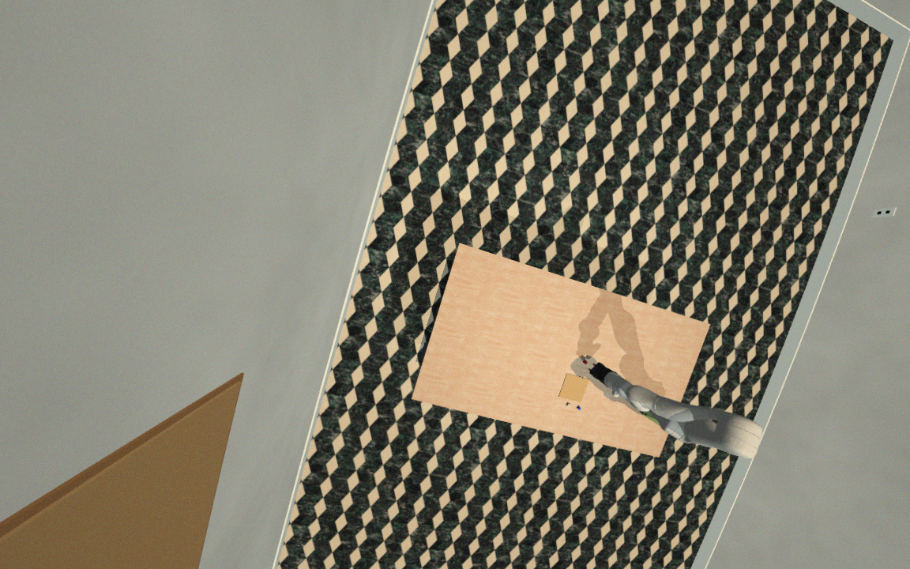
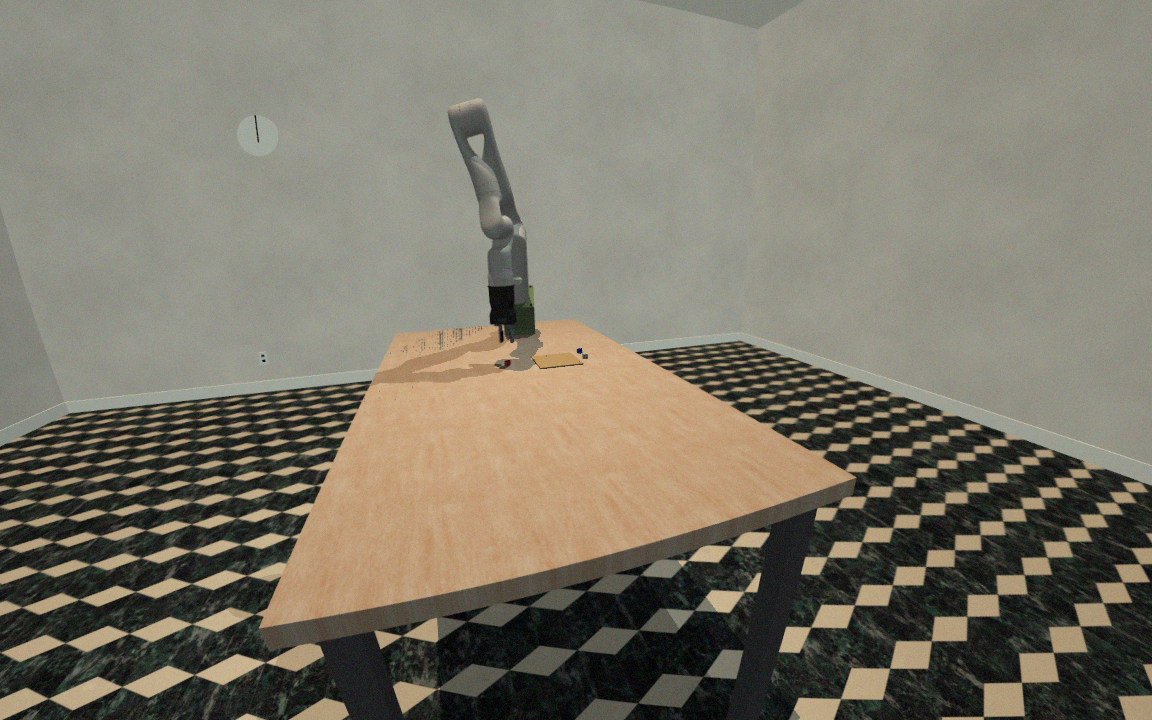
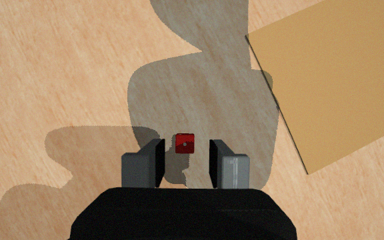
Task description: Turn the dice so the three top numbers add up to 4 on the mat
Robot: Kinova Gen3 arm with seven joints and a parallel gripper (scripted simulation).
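Observation:
A small red die [image 3: 185, 143] [image 2: 507, 362] lies on the bare table to the left of the tan mat [image 3: 329, 83] [image 2: 558, 360] [image 1: 573, 387], with one pip on top. My gripper [image 3: 187, 156] [image 2: 501, 337] hangs straight above this die, fingers partly drawn in but clear of it on both sides, and holds nothing. Two more small dice, one blue [image 1: 577, 406] [image 2: 580, 351] and one dark [image 1: 568, 404] [image 2: 576, 351], lie on the table just off the mat's far side. Their top faces are too small to read. No die lies on the mat.
The wooden table [image 2: 517, 465] [image 1: 501, 325] stretches far toward the exterior camera. The arm's green base [image 2: 524, 317] stands at the table's far edge, just behind the gripper. The arm's shadow falls over the red die and the mat's corner.

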